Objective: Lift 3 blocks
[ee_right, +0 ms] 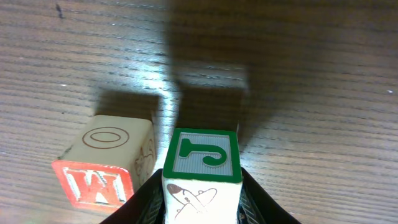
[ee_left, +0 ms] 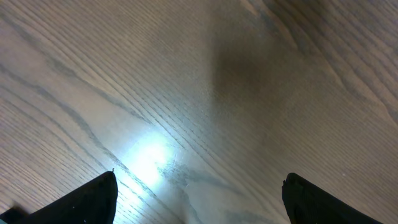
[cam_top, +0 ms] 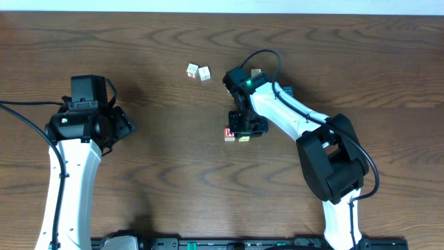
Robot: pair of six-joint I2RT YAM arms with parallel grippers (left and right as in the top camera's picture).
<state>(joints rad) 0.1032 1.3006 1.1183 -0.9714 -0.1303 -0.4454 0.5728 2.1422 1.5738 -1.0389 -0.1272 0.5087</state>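
Observation:
My right gripper (ee_right: 202, 194) is shut on a wooden block (ee_right: 204, 155) with a green-framed letter face and an aeroplane drawing on its near side. Its black fingers press both flanks. Just left of it, apart by a narrow gap, stands a block (ee_right: 102, 177) with a red "M" face and an "O" on top. Overhead, the right gripper (cam_top: 247, 127) covers the held block, and the red block (cam_top: 229, 132) shows at its left. Two more small blocks (cam_top: 192, 70) (cam_top: 205, 73) lie farther back. My left gripper (ee_left: 199, 200) is open over bare wood, at the table's left (cam_top: 123, 122).
Another small block (cam_top: 255, 72) and a bluish one (cam_top: 286, 90) lie behind the right arm. The wooden table (cam_top: 159, 160) runs dark brown all round. The left arm's cable (cam_top: 21, 114) trails off to the left edge.

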